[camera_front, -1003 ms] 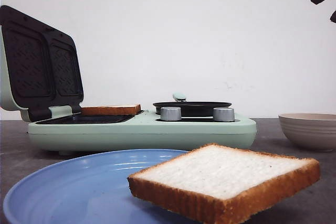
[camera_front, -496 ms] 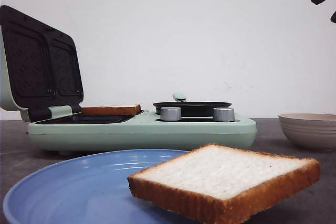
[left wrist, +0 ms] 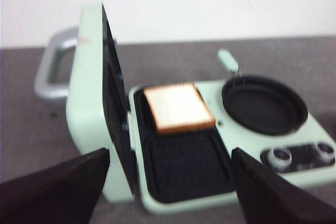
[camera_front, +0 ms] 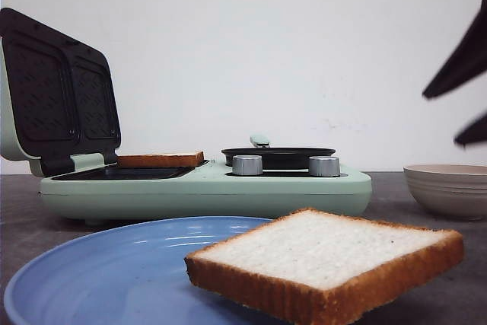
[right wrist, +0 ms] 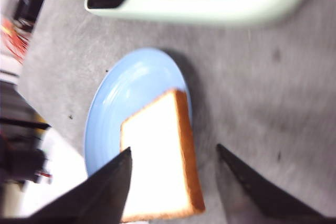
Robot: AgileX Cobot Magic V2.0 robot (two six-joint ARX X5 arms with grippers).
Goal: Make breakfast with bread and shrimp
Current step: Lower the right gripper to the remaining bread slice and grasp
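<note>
Second bread slice to be picked from the plate for the sandwich maker

To the left of the mint-green sandwich maker with its dark ribbed plates (left wrist: 184,166), the raised lid (camera_front: 53,89) stands open; one square slice of white bread with a golden crust (left wrist: 178,107) lies in the far bay, the near bay bare. The left gripper (left wrist: 170,192) hangs above the maker, fingers spread and empty. In front of the maker, the second slice (camera_front: 327,260) overhangs the rim of the round blue plate (camera_front: 114,272). The right gripper (right wrist: 173,177), spread wide, hovers over that slice; the overhanging edge is best pinched squarely and gently. Right of the maker stands a beige ribbed bowl (camera_front: 447,186). No shrimp can be seen.
</note>
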